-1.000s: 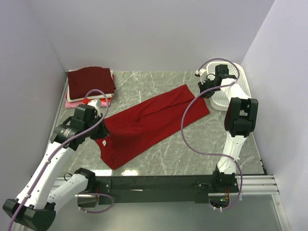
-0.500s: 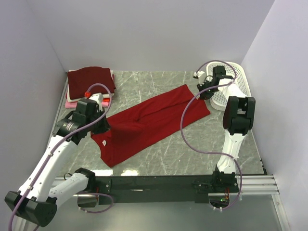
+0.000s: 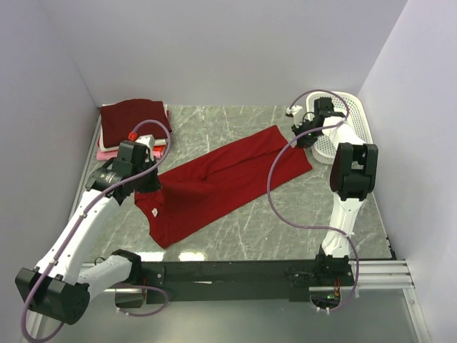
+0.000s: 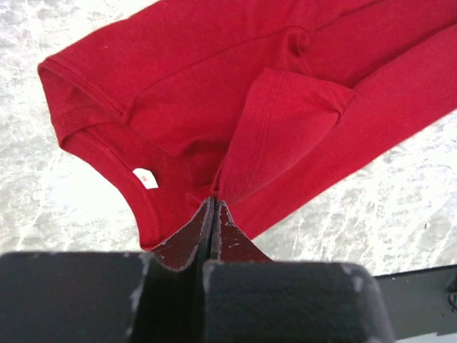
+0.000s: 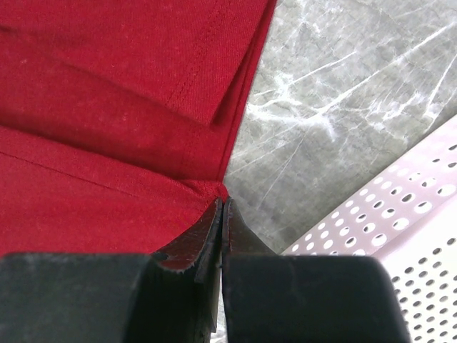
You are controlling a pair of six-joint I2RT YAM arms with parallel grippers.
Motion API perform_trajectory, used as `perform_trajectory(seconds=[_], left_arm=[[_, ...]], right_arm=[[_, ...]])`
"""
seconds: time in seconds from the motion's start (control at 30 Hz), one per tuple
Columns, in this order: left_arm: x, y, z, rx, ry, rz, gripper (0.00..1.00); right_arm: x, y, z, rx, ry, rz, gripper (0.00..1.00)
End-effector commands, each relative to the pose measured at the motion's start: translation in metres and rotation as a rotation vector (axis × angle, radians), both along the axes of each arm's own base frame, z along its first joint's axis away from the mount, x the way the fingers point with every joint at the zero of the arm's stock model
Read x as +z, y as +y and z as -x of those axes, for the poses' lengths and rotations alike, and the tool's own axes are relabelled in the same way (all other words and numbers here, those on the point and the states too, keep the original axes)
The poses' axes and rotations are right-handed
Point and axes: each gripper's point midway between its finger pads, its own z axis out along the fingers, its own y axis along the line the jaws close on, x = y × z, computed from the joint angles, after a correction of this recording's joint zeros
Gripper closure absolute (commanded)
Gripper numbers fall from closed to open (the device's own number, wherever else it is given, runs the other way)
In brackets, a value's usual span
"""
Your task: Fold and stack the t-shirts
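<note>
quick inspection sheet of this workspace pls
surface: grey marbled table, flat
job's things: red t-shirt spread diagonally, partly folded; folded stack, maroon on top, far left corner
clutter: white perforated basket, far right
end effectors: left end effector shut on a shirt sleeve; right end effector shut on the shirt's hem
cables: purple cables loop from both arms, right one over the shirt's end
surroundings: plain pale walls

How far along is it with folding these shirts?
Done: a folded stack sits in the far left corner, dark maroon on top. In hand: the red shirt lies as a long strip, both arms' jaws shut on it, left at a sleeve, right partway along the hem. Left: fold it smaller and add it to the stack.
</note>
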Motion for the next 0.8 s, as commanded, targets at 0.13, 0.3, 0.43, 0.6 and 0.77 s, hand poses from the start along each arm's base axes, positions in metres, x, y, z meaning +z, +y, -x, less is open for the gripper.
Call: perform_trajectory(seconds=[0.13,0.3,0.43,0.6,0.77], left_arm=[[0.017,0.004,-0.024,-0.003,-0.076,-0.016,1.00],[0.016,0.005,-0.026,-0.006,-0.079,-0.008,1.00],[0.016,0.002,-0.027,-0.023,-0.079,0.004,1.00],[0.013,-0.004,-0.025,-0.075,-0.088,0.019,1.00],[0.000,-0.004,-0.022,-0.067,-0.042,0.018,1.00]], right_arm=[[0.017,-0.001,-0.017,-0.016,-0.070,0.013,0.92],[0.025,0.004,-0.019,-0.022,-0.085,0.013,0.64],[0.043,0.021,-0.021,0.001,-0.123,-0.007,0.52],[0.069,0.092,-0.006,0.240,-0.130,-0.140,0.48],[0.084,0.190,0.042,0.584,-0.082,-0.257,0.27]])
